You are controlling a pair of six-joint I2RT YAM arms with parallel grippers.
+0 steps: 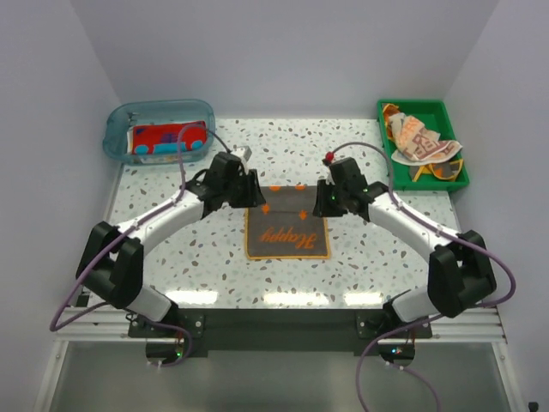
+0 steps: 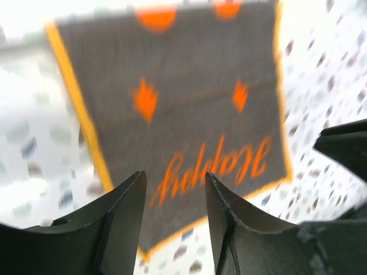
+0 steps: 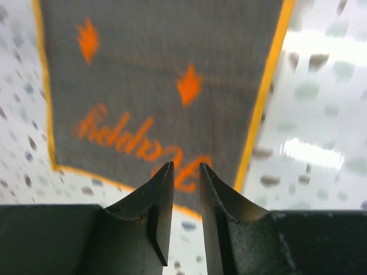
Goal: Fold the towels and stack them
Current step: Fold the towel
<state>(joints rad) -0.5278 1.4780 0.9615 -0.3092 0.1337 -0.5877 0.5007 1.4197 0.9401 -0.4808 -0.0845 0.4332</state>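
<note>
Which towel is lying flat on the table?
The grey towel with the orange edge and the word Happy, spread in the middle. The red towel sits in the blue tub, and the peach-patterned towel is bunched in the green tray.

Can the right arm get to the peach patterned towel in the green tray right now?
Probably yes. The peach-patterned towel lies uncovered in the green tray, on that arm's side, and the right end effector looks empty above the grey towel.
</note>
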